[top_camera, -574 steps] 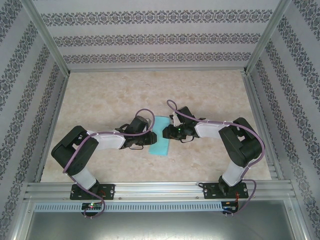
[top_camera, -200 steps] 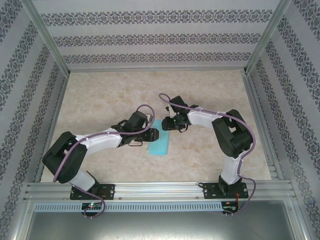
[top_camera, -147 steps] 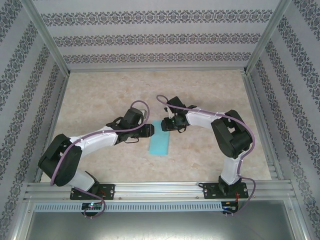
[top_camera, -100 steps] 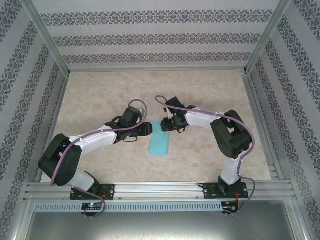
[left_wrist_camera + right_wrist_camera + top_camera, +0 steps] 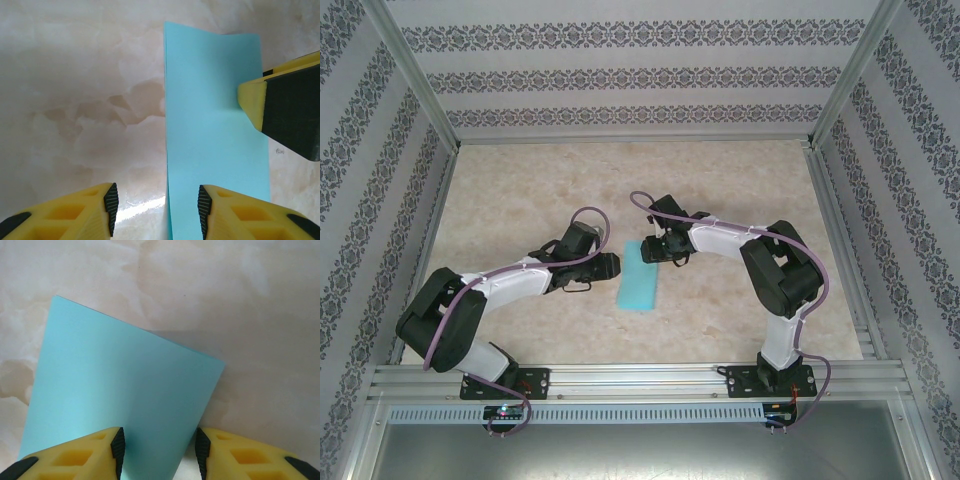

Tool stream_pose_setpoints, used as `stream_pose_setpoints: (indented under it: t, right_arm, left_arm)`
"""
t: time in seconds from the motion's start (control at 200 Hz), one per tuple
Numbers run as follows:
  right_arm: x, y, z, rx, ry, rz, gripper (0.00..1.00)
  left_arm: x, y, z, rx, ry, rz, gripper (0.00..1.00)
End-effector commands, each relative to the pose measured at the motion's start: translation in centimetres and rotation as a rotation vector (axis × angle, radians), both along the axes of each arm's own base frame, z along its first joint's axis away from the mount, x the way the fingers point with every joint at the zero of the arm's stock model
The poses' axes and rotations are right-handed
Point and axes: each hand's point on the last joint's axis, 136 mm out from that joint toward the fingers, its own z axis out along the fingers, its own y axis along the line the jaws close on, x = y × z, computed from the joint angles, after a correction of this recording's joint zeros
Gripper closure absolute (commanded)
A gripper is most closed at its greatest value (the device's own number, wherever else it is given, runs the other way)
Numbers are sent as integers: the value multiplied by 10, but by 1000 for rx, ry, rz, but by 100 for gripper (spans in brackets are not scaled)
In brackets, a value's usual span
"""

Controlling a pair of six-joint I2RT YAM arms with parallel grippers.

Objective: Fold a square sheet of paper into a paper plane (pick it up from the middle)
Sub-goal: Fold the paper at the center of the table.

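Backing left off paper point(image 5: 640, 288), left gripper point(image 5: 613, 265) half-open, empty; right gripper point(image 5: 649, 250) half-open over far end; crease likely set.

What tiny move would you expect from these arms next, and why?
Likely the left gripper dips and closes on the long edge of the sheet of paper, to lift it: that edge lies on the table right between its open jaws. The right gripper, also open, sits over the far end, seemingly steadying it.
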Motion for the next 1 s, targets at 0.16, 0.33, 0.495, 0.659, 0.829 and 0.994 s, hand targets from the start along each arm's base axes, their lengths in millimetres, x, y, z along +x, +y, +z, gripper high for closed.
stream_pose_setpoints:
  t: [0.16,0.33,0.495,0.659,0.829,0.994]
  right_arm:
    - [-18,5,-25,-40,64,28,55]
    - [-19,4,-26,-51,57,28,54]
    - [-18,7,-26,-39,60,17,54]
    - [-19,8,-26,-33,64,16,54]
    - [-19,9,-27,-31,67,20,53]
    - [-21,8,-28,-33,70,25,54]
  left_arm:
    - [1,-8,3,-78,0,-2,51]
    - [1,-13,0,-103,8,-12,51]
    - [1,-18,1,-123,9,-25,51]
    - [1,-22,-2,-130,16,-34,52]
    - [-1,-30,-6,-146,26,-53,55]
    - [1,-39,-7,-159,23,-72,62]
